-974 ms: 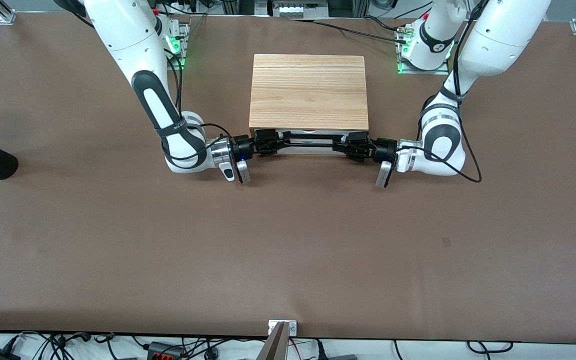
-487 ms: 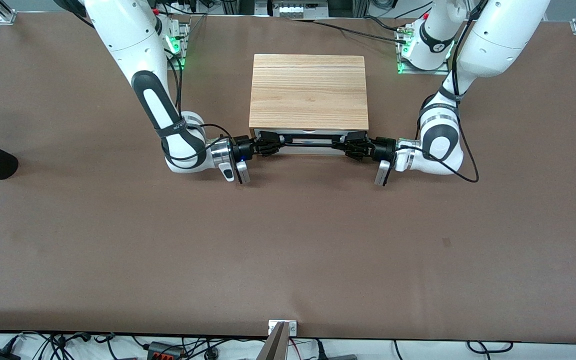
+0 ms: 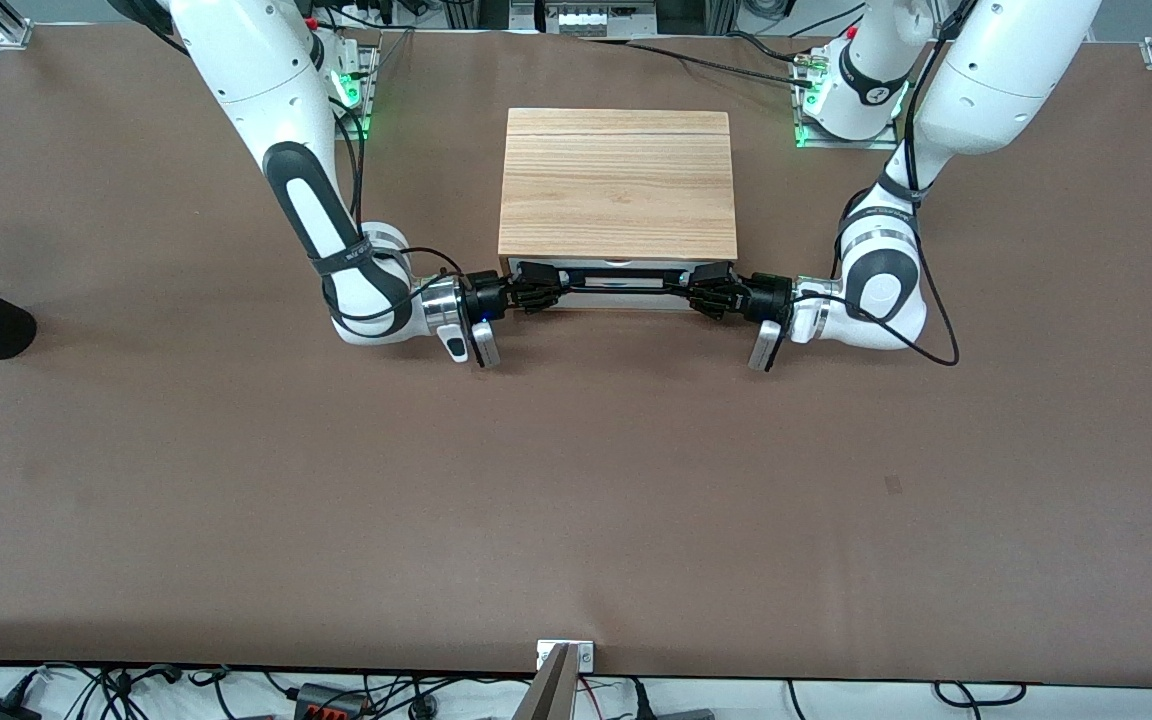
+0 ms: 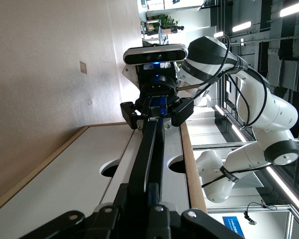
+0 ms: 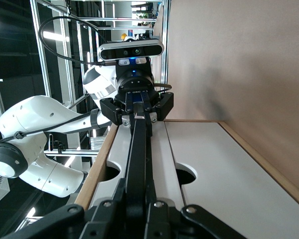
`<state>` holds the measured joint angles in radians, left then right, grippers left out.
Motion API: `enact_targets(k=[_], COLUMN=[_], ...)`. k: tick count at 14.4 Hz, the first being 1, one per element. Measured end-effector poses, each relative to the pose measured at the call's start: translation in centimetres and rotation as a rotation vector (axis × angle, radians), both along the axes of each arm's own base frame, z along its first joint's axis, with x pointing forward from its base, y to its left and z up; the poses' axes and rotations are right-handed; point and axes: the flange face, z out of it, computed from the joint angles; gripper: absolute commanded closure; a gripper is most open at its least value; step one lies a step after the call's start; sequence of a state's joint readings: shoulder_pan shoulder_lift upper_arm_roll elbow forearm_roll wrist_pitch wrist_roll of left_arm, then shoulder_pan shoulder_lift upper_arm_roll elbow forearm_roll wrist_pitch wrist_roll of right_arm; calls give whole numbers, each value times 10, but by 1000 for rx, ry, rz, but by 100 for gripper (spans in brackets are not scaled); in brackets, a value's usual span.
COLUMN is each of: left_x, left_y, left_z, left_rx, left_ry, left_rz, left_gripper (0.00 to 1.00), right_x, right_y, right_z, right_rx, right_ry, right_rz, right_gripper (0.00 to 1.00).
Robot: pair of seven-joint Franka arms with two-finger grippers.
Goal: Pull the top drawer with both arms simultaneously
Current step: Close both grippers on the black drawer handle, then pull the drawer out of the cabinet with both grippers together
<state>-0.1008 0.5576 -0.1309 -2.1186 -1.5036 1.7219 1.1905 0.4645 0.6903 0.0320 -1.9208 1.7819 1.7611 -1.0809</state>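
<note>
Now both of my claws are pinched onto the black bar handle (image 3: 624, 283) of the top drawer (image 3: 626, 293), so the grasping step looks finished and the pull itself has not begun.

Nearest the front camera is a wide stretch of bare brown table (image 3: 576, 500). Farther in, my two forearms lie low over it, reaching toward each other from either end. My right gripper (image 3: 536, 287) is clamped on the handle's end toward the right arm's side of the table, and my left gripper (image 3: 711, 290) holds the matching end on the left arm's side. In each wrist view the bar (image 4: 148, 159) runs straight out from between my fingers to the other gripper (image 5: 136, 107) clamped at its far end, so the two grips are lined up along one bar.

Farther still stands the light wooden cabinet (image 3: 618, 180), midway between my two bases and toward the table's base-side edge. The drawer sits in its front, facing the front camera, and as far as I can judge it is fully shut, its white panel flush under the wooden top. A second white panel with its own notch (image 5: 185, 175) shows beside it in the wrist views.

Next I must draw both claws toward the front-camera edge of the table together, at equal pace and straight, or the drawer may skew and jam in its slides.
</note>
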Motion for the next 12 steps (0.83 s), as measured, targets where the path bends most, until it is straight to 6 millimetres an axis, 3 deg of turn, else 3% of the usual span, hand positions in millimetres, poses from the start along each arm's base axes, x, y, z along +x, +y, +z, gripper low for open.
enact_targets(k=[8, 12], left_x=[1, 13], left_y=[0, 1], left_z=[-1, -4], left_rx=[-2, -23], left_ry=[4, -2], left_rz=[1, 6], left_gripper=[89, 89], right_x=[0, 11], right_y=[0, 0], right_z=[0, 0], right_rx=[1, 5], right_ry=[0, -12], right_rz=[-2, -19], right_gripper=[97, 97])
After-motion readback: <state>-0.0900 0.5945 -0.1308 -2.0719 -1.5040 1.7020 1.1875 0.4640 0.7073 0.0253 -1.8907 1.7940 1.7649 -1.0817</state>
